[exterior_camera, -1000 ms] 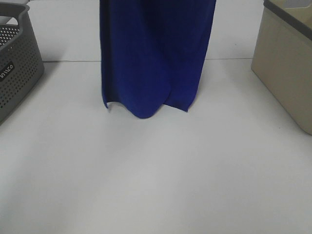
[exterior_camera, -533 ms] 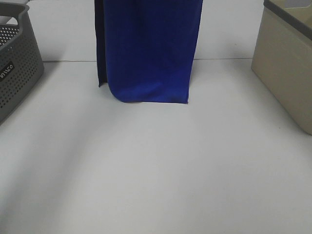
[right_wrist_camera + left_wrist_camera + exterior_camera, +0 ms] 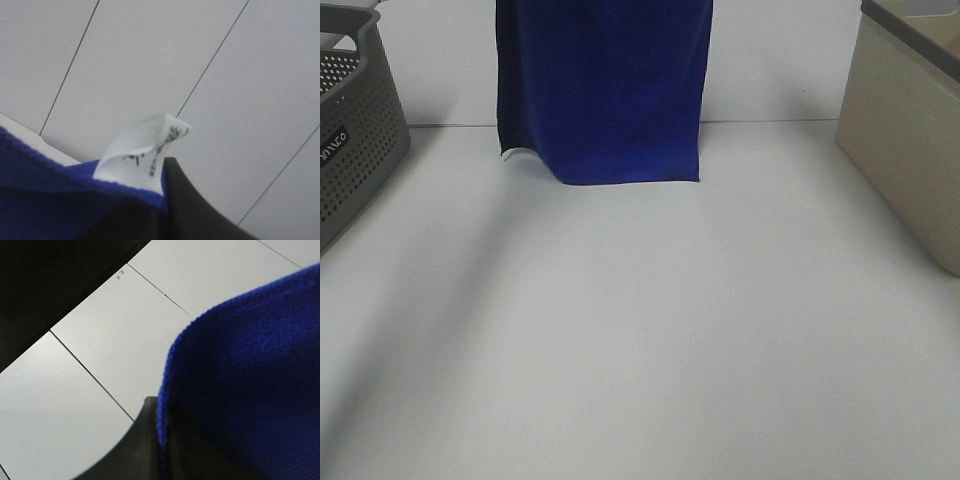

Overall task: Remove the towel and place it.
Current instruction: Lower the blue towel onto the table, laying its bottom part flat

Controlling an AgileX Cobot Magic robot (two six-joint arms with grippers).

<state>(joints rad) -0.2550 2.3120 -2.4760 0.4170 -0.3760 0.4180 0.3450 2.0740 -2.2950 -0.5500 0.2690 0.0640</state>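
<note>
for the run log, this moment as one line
towel: hanging over table | left gripper: shut on towel | right gripper: shut on towel at white tag | placed: not yet

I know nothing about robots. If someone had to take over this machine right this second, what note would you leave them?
Left gripper: shut on the towel at its upper edge.
Right gripper: shut on the towel too, right beside its white tag.
Towel: hangs spread between the two grippers, with its lower edge over the far part of the table. A grey basket stands at the left and a beige bin at the right.
Done: the towel is picked up.
Left to do: set it down; it is not yet placed.
</note>
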